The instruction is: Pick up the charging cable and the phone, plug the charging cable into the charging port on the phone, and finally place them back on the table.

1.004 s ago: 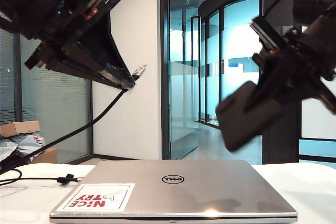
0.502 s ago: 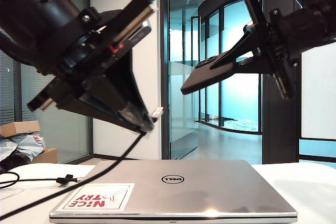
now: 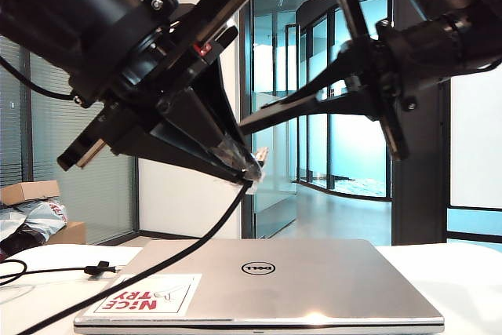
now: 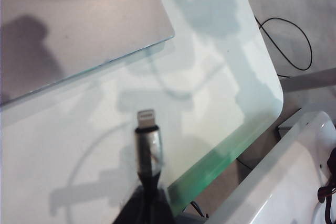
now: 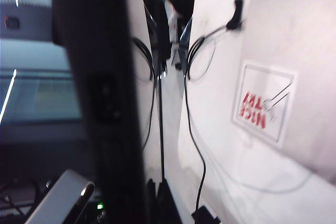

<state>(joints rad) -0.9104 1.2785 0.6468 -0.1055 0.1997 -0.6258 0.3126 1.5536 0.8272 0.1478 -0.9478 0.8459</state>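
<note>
white table point(image 3: 463, 272), raised arms | left pincer point(image 3: 249, 164) clenched on charging cable point(image 4: 147, 145) | right pincer point(image 3: 369, 92) grasping phone point(image 3: 306, 107)

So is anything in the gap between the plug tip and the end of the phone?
Nothing: the exterior view shows only distant background between the charging cable plug, in the left gripper, and the phone in the right gripper.

left gripper point(image 3: 249, 167) | now lower and nearer mid-frame over the laptop point(image 3: 259, 280), carrying the charging cable point(image 3: 149, 268) plug tip toward the phone || right gripper point(image 3: 357, 100) | rolled, so the phone point(image 3: 302, 107) has gone from hanging tilted to nearly level, edge-on, its near end close above the plug
</note>
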